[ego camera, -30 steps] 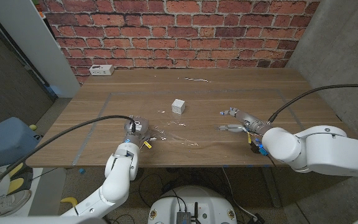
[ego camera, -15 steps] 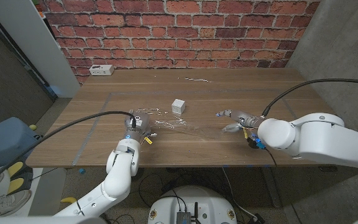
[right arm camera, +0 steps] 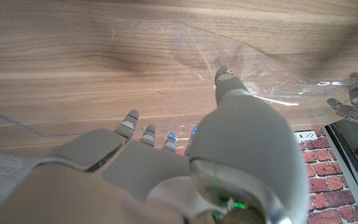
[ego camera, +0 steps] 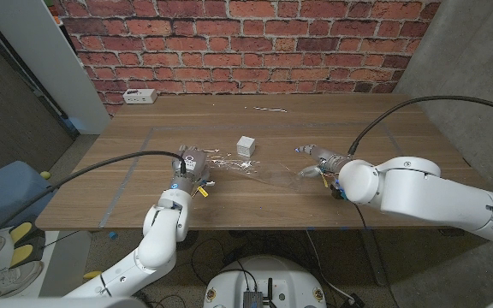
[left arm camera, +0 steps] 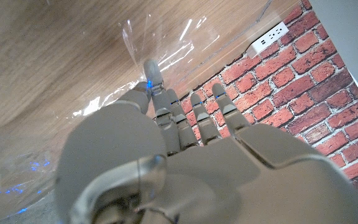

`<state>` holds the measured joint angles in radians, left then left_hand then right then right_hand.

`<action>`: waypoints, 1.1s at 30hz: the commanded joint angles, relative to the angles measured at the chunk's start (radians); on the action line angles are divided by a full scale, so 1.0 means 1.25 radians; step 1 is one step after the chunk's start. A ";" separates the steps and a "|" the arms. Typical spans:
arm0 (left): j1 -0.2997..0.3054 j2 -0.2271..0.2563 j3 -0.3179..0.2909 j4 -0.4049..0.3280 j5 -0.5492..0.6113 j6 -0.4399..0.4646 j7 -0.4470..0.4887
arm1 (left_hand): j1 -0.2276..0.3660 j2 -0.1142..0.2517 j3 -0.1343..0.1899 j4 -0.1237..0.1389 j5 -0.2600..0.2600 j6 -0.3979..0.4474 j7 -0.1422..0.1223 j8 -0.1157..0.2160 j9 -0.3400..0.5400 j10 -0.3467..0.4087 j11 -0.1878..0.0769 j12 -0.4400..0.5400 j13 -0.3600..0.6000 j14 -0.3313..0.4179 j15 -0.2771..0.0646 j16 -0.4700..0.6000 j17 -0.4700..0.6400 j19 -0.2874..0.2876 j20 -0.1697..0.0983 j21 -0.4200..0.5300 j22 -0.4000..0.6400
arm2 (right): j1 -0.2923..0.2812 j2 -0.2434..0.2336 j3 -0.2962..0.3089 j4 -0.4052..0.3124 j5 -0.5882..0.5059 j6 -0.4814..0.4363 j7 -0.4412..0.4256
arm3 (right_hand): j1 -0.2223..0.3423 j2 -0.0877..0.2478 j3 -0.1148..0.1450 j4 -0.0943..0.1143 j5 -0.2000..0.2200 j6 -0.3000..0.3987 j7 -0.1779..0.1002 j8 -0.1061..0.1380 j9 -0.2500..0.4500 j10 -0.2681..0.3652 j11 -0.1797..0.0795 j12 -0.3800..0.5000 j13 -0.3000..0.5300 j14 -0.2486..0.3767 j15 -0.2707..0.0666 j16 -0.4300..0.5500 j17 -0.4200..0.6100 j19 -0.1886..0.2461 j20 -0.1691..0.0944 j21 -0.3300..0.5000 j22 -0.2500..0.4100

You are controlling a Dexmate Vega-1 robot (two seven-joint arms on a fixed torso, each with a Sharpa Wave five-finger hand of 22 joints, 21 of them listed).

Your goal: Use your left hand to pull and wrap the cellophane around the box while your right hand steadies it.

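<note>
A small white box (ego camera: 246, 145) stands on the wooden table (ego camera: 144, 137) near its middle. A clear cellophane sheet (ego camera: 259, 171) stretches between my two hands, just on the near side of the box. My left hand (ego camera: 193, 164) pinches the sheet's crinkled left end; in the left wrist view the cellophane (left arm camera: 160, 37) bunches at the fingertips (left arm camera: 149, 73) of that hand (left arm camera: 166, 130). My right hand (ego camera: 319, 162), open, only touches the right end. In the right wrist view its thumb (right arm camera: 224, 78) presses on the cellophane (right arm camera: 272, 81), and my left hand (right arm camera: 356, 102) shows beyond.
A white power strip (ego camera: 139, 97) lies at the table's far left corner, also in the left wrist view (left arm camera: 269, 38). A thin shiny scrap (ego camera: 268, 109) lies at the far middle. A brick wall (ego camera: 255, 43) stands behind the table.
Both hands have moved only a little, and the cellophane with them. The box has not moved.
</note>
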<state>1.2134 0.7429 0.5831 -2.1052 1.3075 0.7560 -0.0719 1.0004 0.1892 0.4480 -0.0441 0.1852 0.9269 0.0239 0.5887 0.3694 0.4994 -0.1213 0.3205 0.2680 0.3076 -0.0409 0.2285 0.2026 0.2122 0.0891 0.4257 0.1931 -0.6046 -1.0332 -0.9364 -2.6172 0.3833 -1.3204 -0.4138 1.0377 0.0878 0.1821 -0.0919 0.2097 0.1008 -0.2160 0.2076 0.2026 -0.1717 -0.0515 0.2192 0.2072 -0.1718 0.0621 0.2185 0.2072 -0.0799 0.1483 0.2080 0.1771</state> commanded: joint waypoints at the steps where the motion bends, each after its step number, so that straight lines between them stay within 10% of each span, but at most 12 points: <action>1: 0.013 0.022 -0.007 0.001 -0.062 -0.024 0.147 | -0.014 -0.003 0.009 0.006 -0.004 -0.017 -0.009 0.001 0.004 -0.004 0.004 -0.004 0.004 0.010 -0.069 -0.001 0.002 0.004 0.005 0.004 0.003 | 0.107 0.034 -0.146 0.059 -0.171 0.059 0.087 | -0.012 0.000 -0.006 0.003 0.006 0.017 -0.003 0.008 0.003 -0.043 -0.005 0.003 0.001 -0.041 -0.007 0.005 0.001 0.009 -0.001 0.004 0.001; 11: 0.031 0.029 -0.009 0.002 -0.090 -0.022 0.249 | -0.026 -0.008 0.011 0.013 -0.007 -0.019 -0.021 0.000 -0.002 -0.007 0.000 -0.006 0.007 0.019 -0.075 0.000 0.002 0.013 0.003 0.008 0.003 | 0.231 0.086 -0.272 0.146 -0.304 0.104 0.253 | 0.002 0.015 0.001 -0.007 0.015 0.049 -0.004 0.015 0.003 -0.031 -0.020 0.004 0.000 -0.039 -0.016 0.003 -0.002 0.014 -0.012 0.002 0.001; 17: 0.040 0.033 -0.013 -0.005 -0.106 -0.015 0.282 | -0.029 -0.009 0.014 0.014 -0.007 -0.020 -0.025 0.000 -0.006 -0.007 0.002 -0.007 0.009 0.022 -0.077 -0.001 0.001 0.016 0.002 0.010 0.003 | 0.286 0.120 -0.324 0.179 -0.353 0.072 0.342 | 0.029 0.026 0.007 -0.027 0.027 0.164 -0.002 0.049 0.005 -0.003 -0.032 0.007 -0.003 -0.024 -0.020 0.002 -0.007 0.030 -0.016 0.002 0.000; 20: 0.041 0.035 -0.011 -0.007 -0.104 -0.005 0.283 | -0.030 -0.009 0.015 0.014 -0.007 -0.019 -0.024 0.000 -0.007 -0.006 0.001 -0.007 0.010 0.024 -0.079 -0.001 0.001 0.018 0.002 0.010 0.003 | 0.294 0.131 -0.334 0.184 -0.364 0.045 0.356 | 0.041 0.021 0.000 -0.037 0.034 0.326 0.002 0.088 0.002 0.052 -0.044 0.015 -0.005 0.001 -0.024 0.004 -0.009 0.053 -0.017 0.002 0.000; 27: 0.034 0.043 -0.004 -0.010 -0.102 0.001 0.277 | -0.032 -0.011 0.018 0.014 -0.008 -0.014 -0.029 0.002 -0.010 -0.005 -0.001 -0.007 0.011 0.025 -0.079 -0.002 0.000 0.020 0.001 0.011 0.003 | 0.200 0.115 -0.282 0.163 -0.419 0.076 0.253 | 0.066 0.043 -0.004 -0.036 0.035 0.641 0.084 0.179 0.007 0.232 -0.060 0.040 -0.008 0.114 -0.063 0.032 -0.009 0.165 -0.061 0.020 -0.001; 33: 0.025 0.043 -0.001 -0.004 -0.106 0.003 0.279 | -0.035 -0.012 0.021 0.014 -0.008 -0.013 -0.030 0.003 -0.013 -0.005 0.003 -0.008 0.013 0.025 -0.078 -0.004 0.000 0.020 0.001 0.012 0.003 | 0.091 0.107 -0.214 0.152 -0.483 0.118 0.153 | 0.060 0.062 -0.002 -0.025 0.030 0.693 0.119 0.196 0.008 0.318 -0.045 0.053 -0.008 0.176 -0.081 0.054 -0.004 0.217 -0.075 0.028 -0.001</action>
<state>1.2565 0.7906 0.5741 -2.1138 1.1843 0.7479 0.2590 0.9670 0.1752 0.4659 -0.0259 0.1795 0.9089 -0.0090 0.5935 0.3522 0.4957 -0.1177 0.3129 0.2817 0.3291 -0.0411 0.2286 0.1998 0.2269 0.0927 0.4366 0.1930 -0.3222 -0.8957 -1.2947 -2.4165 -0.0953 -1.2216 -0.0872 1.1154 0.1485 0.1755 -0.1293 0.2516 0.9441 -0.0799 0.4427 0.2102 0.1899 -0.1137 0.2778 0.1950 0.0221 -0.0299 0.2753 0.1973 0.1675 0.0617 0.2333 0.1772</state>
